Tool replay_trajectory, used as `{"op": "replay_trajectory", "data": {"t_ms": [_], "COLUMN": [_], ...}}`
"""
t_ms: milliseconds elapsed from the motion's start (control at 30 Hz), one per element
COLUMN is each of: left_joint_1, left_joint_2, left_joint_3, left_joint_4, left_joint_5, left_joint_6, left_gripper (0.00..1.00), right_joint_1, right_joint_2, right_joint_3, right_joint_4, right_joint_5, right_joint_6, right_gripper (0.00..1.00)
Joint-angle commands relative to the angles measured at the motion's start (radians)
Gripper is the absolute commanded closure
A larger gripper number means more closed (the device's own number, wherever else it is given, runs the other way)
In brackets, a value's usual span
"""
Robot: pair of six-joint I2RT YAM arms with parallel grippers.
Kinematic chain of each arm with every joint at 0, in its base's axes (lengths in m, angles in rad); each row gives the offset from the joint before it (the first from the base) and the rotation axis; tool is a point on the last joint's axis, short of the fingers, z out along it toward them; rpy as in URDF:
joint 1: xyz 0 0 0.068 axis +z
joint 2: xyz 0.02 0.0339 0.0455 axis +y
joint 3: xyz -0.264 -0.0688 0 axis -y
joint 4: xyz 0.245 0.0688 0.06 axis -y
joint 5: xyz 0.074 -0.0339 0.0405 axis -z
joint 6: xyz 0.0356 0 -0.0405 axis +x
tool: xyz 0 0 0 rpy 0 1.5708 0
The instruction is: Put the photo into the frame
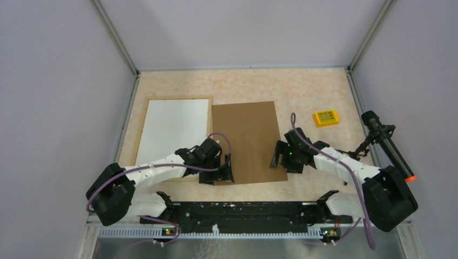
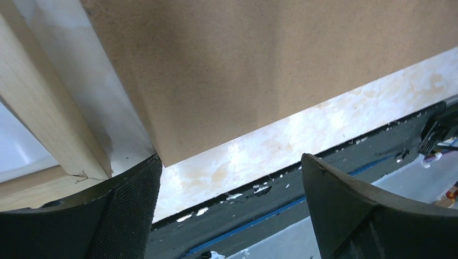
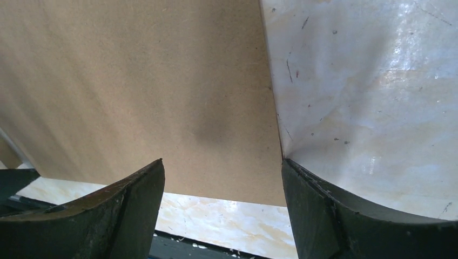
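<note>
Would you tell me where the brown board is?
Top view: the brown board lies mid-table, right of the wooden frame, between the left gripper and right gripper.

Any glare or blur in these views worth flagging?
Top external: even light, sharp, white panel in the frame near blown out. Left wrist: glare on table. Right wrist: sheen on table, soft shadow on brown board.
</note>
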Motion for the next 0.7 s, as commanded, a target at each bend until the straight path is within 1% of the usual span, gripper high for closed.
{"op": "replay_trajectory", "data": {"t_ms": [0,133,267,433,667], "left_joint_1": [-0.018,-0.018,-0.019,-0.019,-0.018], "left_joint_2": [-0.048,-0.078,-0.094,-0.106,-0.156], "left_joint_3": [0.022,0.094,0.150,0.210,0.244], "left_joint_4": [0.283,0.243,0.223,0.188,0.103], "left_joint_5": [0.216,0.214,0.217,0.223,0.176], "left_joint_6": [-0.021,-0.009,-0.001,-0.005,0.005], "left_gripper": [0.01,0.01,0.01,0.01,0.01], "right_joint_1": [0.045,0.046,0.046,0.046,0.047], "right_joint_2": [0.024,-0.009,-0.040,-0.050,-0.035], "right_joint_3": [-0.118,-0.158,-0.165,-0.172,-0.183], "right_joint_4": [0.062,0.075,0.047,0.060,0.113], "right_joint_5": [-0.134,-0.143,-0.125,-0.137,-0.181], "right_joint_6": [0.122,0.141,0.138,0.128,0.115], "right_gripper": [0.23,0.23,0.23,0.23,0.23]}}
